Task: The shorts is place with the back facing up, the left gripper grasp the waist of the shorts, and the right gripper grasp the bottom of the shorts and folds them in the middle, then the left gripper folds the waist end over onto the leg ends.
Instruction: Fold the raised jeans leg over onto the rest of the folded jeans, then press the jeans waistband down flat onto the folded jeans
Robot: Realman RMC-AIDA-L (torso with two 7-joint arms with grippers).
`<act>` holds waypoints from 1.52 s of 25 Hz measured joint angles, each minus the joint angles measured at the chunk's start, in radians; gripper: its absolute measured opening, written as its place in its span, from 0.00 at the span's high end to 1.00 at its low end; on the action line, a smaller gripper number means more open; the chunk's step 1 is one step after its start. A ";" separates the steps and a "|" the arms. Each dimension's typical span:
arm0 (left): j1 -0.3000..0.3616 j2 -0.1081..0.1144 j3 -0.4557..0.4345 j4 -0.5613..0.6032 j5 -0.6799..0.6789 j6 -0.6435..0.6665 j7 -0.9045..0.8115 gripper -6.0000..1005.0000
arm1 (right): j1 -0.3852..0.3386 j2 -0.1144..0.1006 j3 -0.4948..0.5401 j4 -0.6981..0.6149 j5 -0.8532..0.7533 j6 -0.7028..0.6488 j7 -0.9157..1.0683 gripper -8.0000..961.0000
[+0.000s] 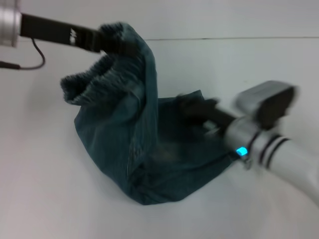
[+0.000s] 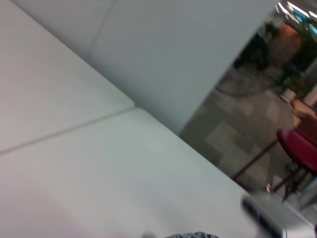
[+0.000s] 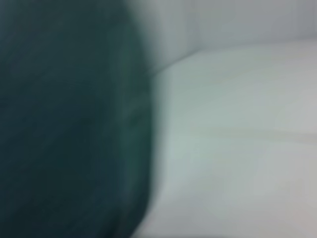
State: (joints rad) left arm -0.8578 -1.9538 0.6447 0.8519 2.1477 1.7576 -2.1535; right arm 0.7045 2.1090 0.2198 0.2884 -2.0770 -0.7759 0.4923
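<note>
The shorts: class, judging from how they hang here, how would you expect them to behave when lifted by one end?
Probably floppy: the shorts drape from the left pincer at the waist, the rest pooling on the table. Likely fairly heavy cloth, hanging in thick folds. Unlikely to roll or break.

- The shorts (image 1: 149, 149) are dark teal-blue denim, plain, with faint vertical stitch lines down the raised fold.
- The waist of the shorts (image 1: 92, 82) is a paler, greyish blue with fine ribbed gathers.
- The left gripper (image 1: 112, 44) is black, with a small white mark and a silver cuff behind it.
- The right gripper (image 1: 192, 107) is black; the arm behind it is silver-white with two black bands and a small cyan light.
- The table (image 1: 45, 189) is plain white.
- A dark red stool (image 2: 299, 146) stands on a grey floor.
</note>
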 joint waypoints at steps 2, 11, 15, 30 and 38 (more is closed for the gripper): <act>-0.001 -0.009 0.031 -0.013 -0.001 0.000 0.012 0.88 | -0.042 -0.005 0.094 -0.034 0.003 -0.077 0.003 0.98; -0.033 -0.081 0.259 -0.067 0.000 -0.116 0.047 0.88 | -0.107 -0.011 0.262 -0.150 0.167 -0.378 0.076 0.98; -0.055 -0.123 0.349 -0.096 0.000 -0.214 0.054 0.84 | -0.106 -0.015 0.265 -0.175 0.230 -0.411 0.101 0.98; -0.097 -0.208 0.537 -0.177 -0.007 -0.478 0.050 0.57 | -0.106 -0.014 0.256 -0.189 0.228 -0.377 0.126 0.98; -0.069 -0.160 0.416 -0.087 -0.007 -0.225 0.058 0.34 | -0.111 -0.014 0.250 -0.187 0.226 -0.356 0.126 0.98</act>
State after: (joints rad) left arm -0.9264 -2.1140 1.0611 0.7646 2.1411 1.5329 -2.0959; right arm 0.5940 2.0954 0.4702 0.1010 -1.8512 -1.1323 0.6187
